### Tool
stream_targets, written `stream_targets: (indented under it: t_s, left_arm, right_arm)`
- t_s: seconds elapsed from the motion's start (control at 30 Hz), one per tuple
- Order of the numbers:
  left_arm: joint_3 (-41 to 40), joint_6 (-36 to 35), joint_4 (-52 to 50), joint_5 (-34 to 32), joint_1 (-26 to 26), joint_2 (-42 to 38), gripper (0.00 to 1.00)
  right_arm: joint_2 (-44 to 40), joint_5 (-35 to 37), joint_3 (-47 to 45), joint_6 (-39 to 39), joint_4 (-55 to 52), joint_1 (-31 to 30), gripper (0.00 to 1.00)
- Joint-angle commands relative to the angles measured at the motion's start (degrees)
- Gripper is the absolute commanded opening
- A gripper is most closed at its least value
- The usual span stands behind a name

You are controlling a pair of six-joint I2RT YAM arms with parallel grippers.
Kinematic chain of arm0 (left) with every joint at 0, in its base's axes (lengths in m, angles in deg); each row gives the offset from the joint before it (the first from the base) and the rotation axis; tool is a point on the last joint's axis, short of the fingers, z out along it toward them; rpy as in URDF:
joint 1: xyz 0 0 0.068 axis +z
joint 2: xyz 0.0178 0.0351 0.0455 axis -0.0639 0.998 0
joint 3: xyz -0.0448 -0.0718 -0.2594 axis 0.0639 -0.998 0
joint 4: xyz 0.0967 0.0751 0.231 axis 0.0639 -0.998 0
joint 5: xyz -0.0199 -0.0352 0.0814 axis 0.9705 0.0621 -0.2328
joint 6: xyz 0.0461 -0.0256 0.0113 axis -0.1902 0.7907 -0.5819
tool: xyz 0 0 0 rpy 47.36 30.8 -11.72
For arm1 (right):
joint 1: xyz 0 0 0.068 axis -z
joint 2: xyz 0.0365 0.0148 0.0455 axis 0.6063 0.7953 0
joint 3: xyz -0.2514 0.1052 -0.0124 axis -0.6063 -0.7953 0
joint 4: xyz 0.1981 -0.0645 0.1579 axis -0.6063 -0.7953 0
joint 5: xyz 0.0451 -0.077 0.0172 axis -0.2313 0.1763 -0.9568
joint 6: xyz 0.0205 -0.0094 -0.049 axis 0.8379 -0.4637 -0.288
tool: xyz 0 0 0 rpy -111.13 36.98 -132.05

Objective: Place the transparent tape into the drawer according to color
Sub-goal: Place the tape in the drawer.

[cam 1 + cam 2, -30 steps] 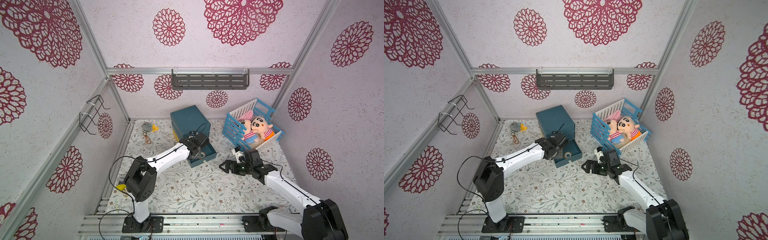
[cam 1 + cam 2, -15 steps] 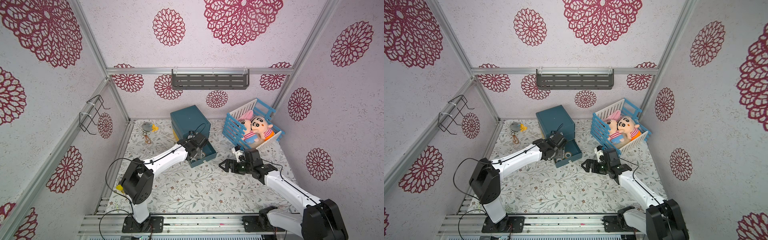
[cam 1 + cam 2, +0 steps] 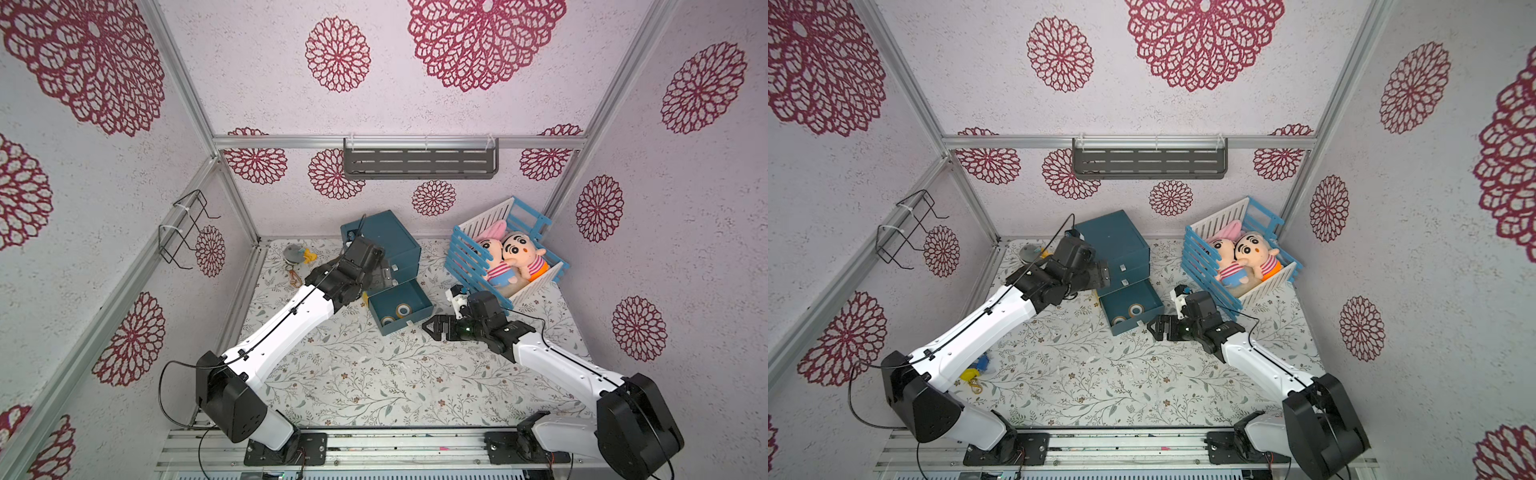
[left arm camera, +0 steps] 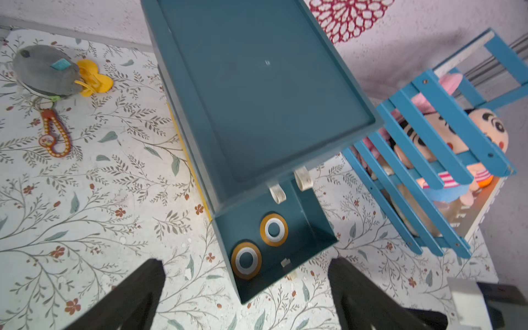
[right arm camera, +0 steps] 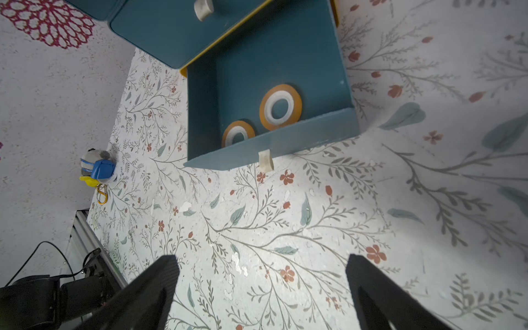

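Your left gripper (image 4: 245, 271) and right gripper (image 3: 433, 327) both stand spread, holding nothing. Two yellow-orange tape rolls (image 3: 402, 309) lie flat in the open drawer (image 3: 405, 328), at 10 o'clock from your right gripper in a top view.

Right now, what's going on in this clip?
Tape is being sorted into a teal drawer cabinet. Its bottom drawer is pulled out, with two yellow-orange tape rolls lying flat inside. The left gripper hangs open above the drawer, holding nothing. The right gripper is open too, over the floral mat by the drawer's front. No other rolls are in view.
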Motion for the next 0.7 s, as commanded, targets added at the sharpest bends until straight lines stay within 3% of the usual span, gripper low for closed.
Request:
stream_targets:
  t_s: [0.0, 0.17, 0.3, 0.53, 0.67]
  left_arm:
    - [2.12, -1.1, 0.9, 5.12, 3.93, 2.15, 0.97]
    - [6.24, -2.07, 0.69, 7.4, 7.17, 6.14, 1.0]
    - [8.72, -2.36, 0.89, 9.42, 8.71, 9.22, 0.94]
    - [11.15, -1.96, 1.15, 11.37, 10.75, 13.11, 0.75]
    - [11.09, -1.74, 0.83, 11.17, 11.17, 13.52, 0.69]
  right_arm:
    - [1.2, 4.06, 2.02, -1.33, 4.79, -2.01, 0.99]
    - [2.16, 8.06, 2.05, -2.29, 6.98, -4.69, 0.99]
    - [1.98, 8.76, 1.47, -2.22, 8.16, -4.99, 0.99]
    - [2.84, 9.14, 0.91, -2.69, 8.97, -5.12, 0.99]
    - [3.5, 8.99, 0.38, -2.84, 10.18, -5.08, 0.93]
